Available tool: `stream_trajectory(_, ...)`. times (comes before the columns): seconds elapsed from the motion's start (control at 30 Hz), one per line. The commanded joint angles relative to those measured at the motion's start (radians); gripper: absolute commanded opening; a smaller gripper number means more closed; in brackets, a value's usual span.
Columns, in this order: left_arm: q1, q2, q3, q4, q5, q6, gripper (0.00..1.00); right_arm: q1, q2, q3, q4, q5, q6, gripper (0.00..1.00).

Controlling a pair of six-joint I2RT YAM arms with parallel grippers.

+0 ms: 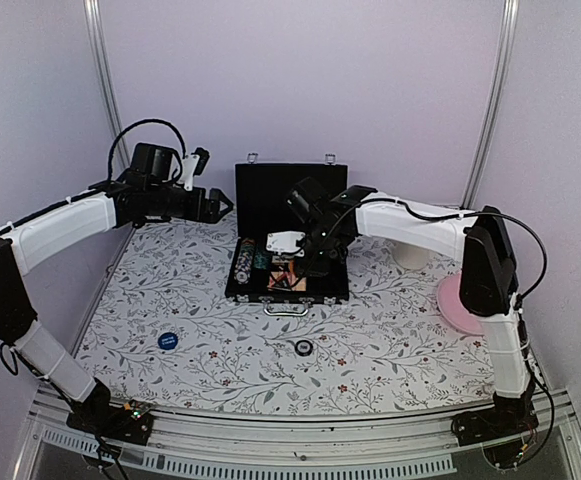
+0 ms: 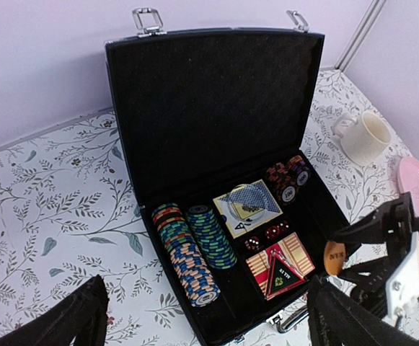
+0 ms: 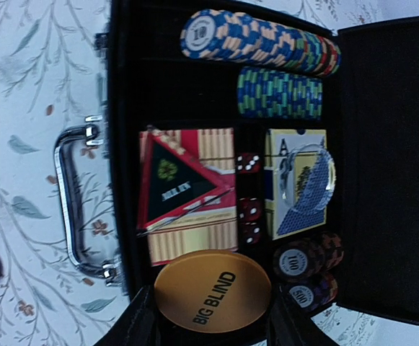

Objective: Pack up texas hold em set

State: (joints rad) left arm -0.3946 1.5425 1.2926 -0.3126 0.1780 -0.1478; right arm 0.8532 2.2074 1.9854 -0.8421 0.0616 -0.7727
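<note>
Top external view: black briefcase (image 1: pixel 288 262) lay open at mid-surface (image 1: pixel 200 300), lid upright. Right pincer (image 3: pixel 213 317) was clenched on the orange BIG BLIND button (image 3: pixel 213 288), held over the case's right side, near the red card deck (image 3: pixel 195 245). Triangle token (image 3: pixel 173 187) lay on that deck, red dice (image 3: pixel 249 210) beside it. Striped chips (image 3: pixel 259 40) filled two rows. Left pincer (image 1: pixel 222 205) hung released, nothing between its fingers, left of the lid. A blue button (image 1: pixel 167 340) and one loose chip (image 1: pixel 303 347) lay on the surface outside the case.
</note>
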Motion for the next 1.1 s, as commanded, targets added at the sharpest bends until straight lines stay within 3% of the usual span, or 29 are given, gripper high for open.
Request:
stream_trajectory(0.0,0.019,-0.025,-0.003,0.006,0.024,-0.010,0.96,-0.027,0.092,0.064,0.188,0.115,-0.036,0.37)
stream_trajectory(0.17,0.022,-0.024,-0.002,0.009,0.036,-0.016,0.96,-0.053,0.231,0.167,0.279,0.162,-0.063,0.39)
stream_trajectory(0.4,0.028,-0.025,-0.001,0.009,0.051,-0.024,0.96,-0.066,0.312,0.181,0.426,0.210,-0.123,0.43)
stream_trajectory(0.8,0.053,-0.020,-0.003,0.016,0.093,-0.044,0.96,-0.071,0.335,0.181,0.510,0.225,-0.174,0.43)
stream_trajectory(0.93,0.055,-0.019,-0.004,0.018,0.100,-0.048,0.97,-0.076,0.334,0.181,0.531,0.227,-0.183,0.55)
stream_trajectory(1.07,0.056,-0.018,-0.004,0.018,0.107,-0.050,0.97,-0.080,0.331,0.178,0.566,0.248,-0.196,0.59)
